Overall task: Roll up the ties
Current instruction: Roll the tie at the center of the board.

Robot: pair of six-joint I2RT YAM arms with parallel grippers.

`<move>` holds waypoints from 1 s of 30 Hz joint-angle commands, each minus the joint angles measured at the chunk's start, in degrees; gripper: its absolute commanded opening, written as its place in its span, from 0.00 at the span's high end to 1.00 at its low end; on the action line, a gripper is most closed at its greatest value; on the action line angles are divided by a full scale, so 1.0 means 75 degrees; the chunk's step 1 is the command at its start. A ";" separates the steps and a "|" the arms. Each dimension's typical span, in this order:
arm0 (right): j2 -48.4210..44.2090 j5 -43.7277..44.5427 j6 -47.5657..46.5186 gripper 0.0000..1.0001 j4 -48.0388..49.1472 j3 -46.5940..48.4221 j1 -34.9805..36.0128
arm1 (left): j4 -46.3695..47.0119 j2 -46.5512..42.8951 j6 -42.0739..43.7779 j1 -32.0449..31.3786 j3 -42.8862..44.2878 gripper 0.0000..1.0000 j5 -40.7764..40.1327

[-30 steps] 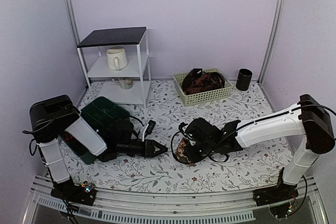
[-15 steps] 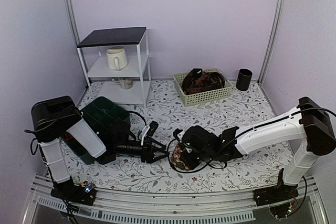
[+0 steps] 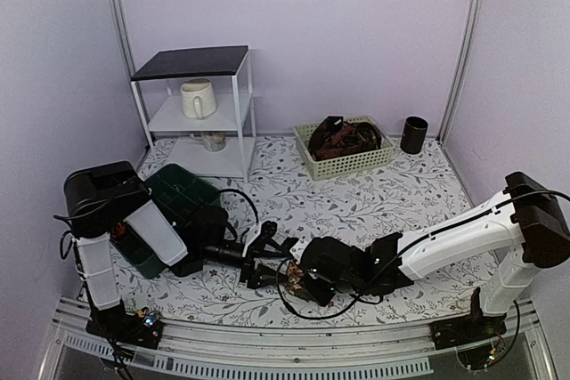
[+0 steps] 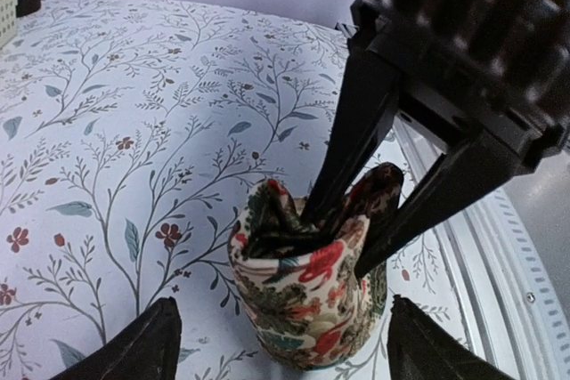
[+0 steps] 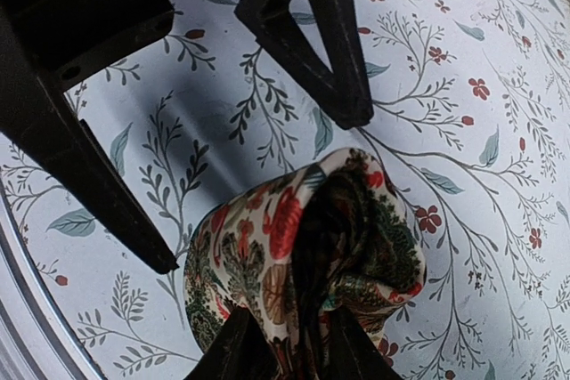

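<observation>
Standing on end, the rolled tie (image 4: 298, 309) sits on the floral tablecloth (image 4: 134, 131) close to the table's near edge, about midway between the two arm bases. It is a compact coil of pale fabric with red and green flowers, and a darker fold shows at its open top.

The right gripper (image 3: 307, 278) is clamped on the coil's upper edge. In the left wrist view one finger dips into the centre fold and the other runs down the outside. That grip looks the same as a second ago, but the arm has carried the coil left and toward the near edge.

The left gripper (image 5: 260, 191) has changed most. A second ago it was nearly closed and short of the coil. Now its jaws are spread wide, released and empty, with a finger on each side of the coil and touching neither side.

My reading is that a handover or a two-handed squeeze is being set up. The rolling of this tie looks finished, and the coil needs securing or moving on.

A green bin (image 3: 178, 202) stands on the left beside the left arm. At the far side a basket (image 3: 347, 165) holds more ties (image 3: 343, 138) in a loose dark heap, so most of the job looks still ahead.
</observation>
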 commanded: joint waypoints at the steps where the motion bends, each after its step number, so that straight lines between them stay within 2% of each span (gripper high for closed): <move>1: 0.0184 0.0049 -0.0122 0.70 -0.0339 -0.0176 0.0197 | -0.0135 0.0106 0.0882 0.0069 0.0165 0.20 0.0788; 6: 0.0158 0.0263 -0.0144 0.70 -0.0340 -0.0167 0.0372 | -0.0881 0.0500 0.1241 0.0064 0.0571 0.22 0.1207; 10: 0.0192 0.0397 -0.0163 0.71 -0.0399 -0.0116 0.0497 | -0.0735 0.0689 0.1271 0.0033 0.0684 0.23 0.1214; 20: 0.0260 0.0407 -0.0162 0.70 -0.0404 -0.0074 0.0611 | -0.0537 0.1070 0.1384 -0.0291 0.0862 0.45 0.1306; 25: -0.0034 0.0359 0.0044 0.58 -0.0361 -0.0144 0.0610 | -0.0296 0.1238 0.1490 -0.0462 0.0683 0.57 0.0870; 30: -0.0615 0.0205 0.0260 0.41 -0.0130 -0.0365 0.0611 | -0.0074 0.1278 0.1494 -0.0543 0.0583 0.57 0.0644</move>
